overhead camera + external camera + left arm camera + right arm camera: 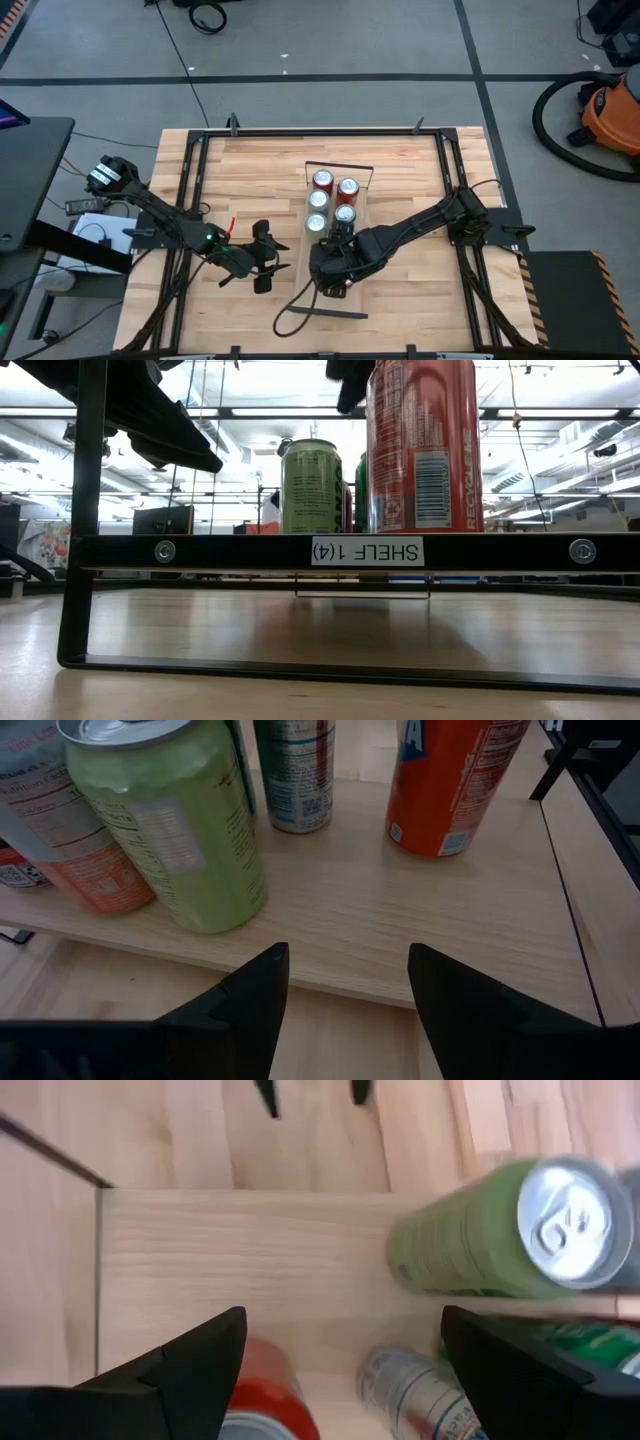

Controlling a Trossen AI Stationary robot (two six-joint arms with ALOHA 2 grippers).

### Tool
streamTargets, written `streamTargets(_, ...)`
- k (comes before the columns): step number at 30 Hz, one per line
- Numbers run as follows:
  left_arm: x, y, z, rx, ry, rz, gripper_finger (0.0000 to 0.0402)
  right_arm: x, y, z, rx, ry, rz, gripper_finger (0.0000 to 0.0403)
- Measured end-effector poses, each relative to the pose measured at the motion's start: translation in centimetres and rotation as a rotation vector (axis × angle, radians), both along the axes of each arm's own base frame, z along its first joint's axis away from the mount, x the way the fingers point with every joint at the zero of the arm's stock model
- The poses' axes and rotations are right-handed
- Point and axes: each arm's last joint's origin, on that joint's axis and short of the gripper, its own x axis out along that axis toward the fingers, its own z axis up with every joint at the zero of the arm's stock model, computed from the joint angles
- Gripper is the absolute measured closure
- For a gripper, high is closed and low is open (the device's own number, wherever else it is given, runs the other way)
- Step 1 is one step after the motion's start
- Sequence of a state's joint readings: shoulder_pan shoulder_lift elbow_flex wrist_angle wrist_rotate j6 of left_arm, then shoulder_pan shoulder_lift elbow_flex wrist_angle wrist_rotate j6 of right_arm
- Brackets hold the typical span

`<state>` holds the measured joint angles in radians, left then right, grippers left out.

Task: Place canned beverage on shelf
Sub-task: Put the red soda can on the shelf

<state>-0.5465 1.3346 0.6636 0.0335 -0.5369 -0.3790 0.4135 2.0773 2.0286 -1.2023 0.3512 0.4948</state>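
Left claw: left gripper (pixel 348 985) hovers low at 9 o'clock off the near end of the shelf (pixel 400 910); I see its fingers slightly apart, nothing between them.
Right claw: right gripper (pixel 343 1315) hangs over the shelf's 6 o'clock end, fingers wide apart, clamped on nothing.
Beverage: red can (pixel 420 445) stands upright on the shelf's near end, under the right claw.
Neighbours: green can (pixel 170 830) stands just beyond; more cans stand toward 12 o'clock.
Table (pixel 250 170): carries the shelf mid-surface.
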Motion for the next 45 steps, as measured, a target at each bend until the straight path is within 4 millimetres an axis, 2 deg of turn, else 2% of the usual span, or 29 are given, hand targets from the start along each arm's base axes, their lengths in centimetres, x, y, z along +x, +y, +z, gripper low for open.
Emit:
streamTargets(4, 0.0, 0.0, 0.0, 0.000, 0.000, 0.000, 0.0185, -0.5, 1.4, 1.0, -0.006, -0.011, 0.116, 0.0057)
streamTargets(7, 0.0, 0.0, 0.0, 0.000, 0.000, 0.000, 0.0185, -1.5, 2.9, 1.0, -0.030, 0.016, 0.203, 0.0057)
streamTargets(16, 0.0, 0.0, 0.0, -0.007, -0.004, 0.003, 0.0185, -3.5, 5.3, 0.9, -0.120, 0.047, 0.256, 0.0057)
streamTargets(22, 0.0, 0.0, 0.1, -0.009, -0.007, 0.003, 0.0185, -3.2, 4.8, 0.2, -0.097, 0.080, 0.250, 0.0057)
streamTargets(27, 0.0, 0.0, 0.1, -0.009, -0.007, 0.003, 0.0185, -2.6, 3.8, -1.3, -0.041, 0.124, 0.227, 0.0057)
streamTargets(30, 0.0, 0.0, 0.0, -0.006, -0.003, 0.003, 0.0185, -2.4, 3.2, -1.9, 0.002, 0.149, 0.173, 0.0057)
streamTargets(40, 0.0, 0.0, 0.0, -0.006, -0.003, 0.003, 0.0185, -2.8, 2.9, -2.0, 0.146, 0.165, -0.127, 0.0057)
streamTargets(45, 0.0, 0.0, 0.0, -0.006, -0.003, 0.001, 0.0185, -2.8, 3.0, -2.0, 0.168, 0.158, -0.192, 0.0057)
